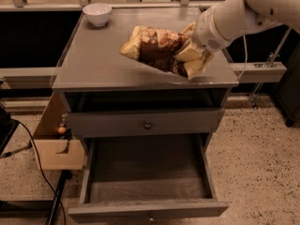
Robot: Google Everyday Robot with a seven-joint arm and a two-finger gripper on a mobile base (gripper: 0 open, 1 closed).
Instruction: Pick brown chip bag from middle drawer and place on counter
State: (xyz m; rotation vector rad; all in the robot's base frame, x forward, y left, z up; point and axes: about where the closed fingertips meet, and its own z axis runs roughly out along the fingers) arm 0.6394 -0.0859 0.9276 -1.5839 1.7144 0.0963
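Nearest, the middle drawer (145,177) stands pulled out, its grey floor bare, so the pick looks done and only the setting-down is left. Above it the top drawer front (108,122) is shut.

On the counter (93,64), the brown chip bag (154,50) hangs tilted over the right half, its low end close to the front right corner and its left end raised toward the middle. The gripper (194,55) is at the bag's right, tan end, over the counter; its jaws are buried in bunched foil and appear closed on the bag, since the bag sits off the surface.

The main risk, as I judge it, is release this near the front edge: the slick, light bag could tip or slide off the front right corner and drop into the open drawer or onto the floor. Crumpled foil might also cling to the jaws and be dragged off the right edge.

The white bowl (97,14) at the far left corner is well apart and unlikely to be disturbed.
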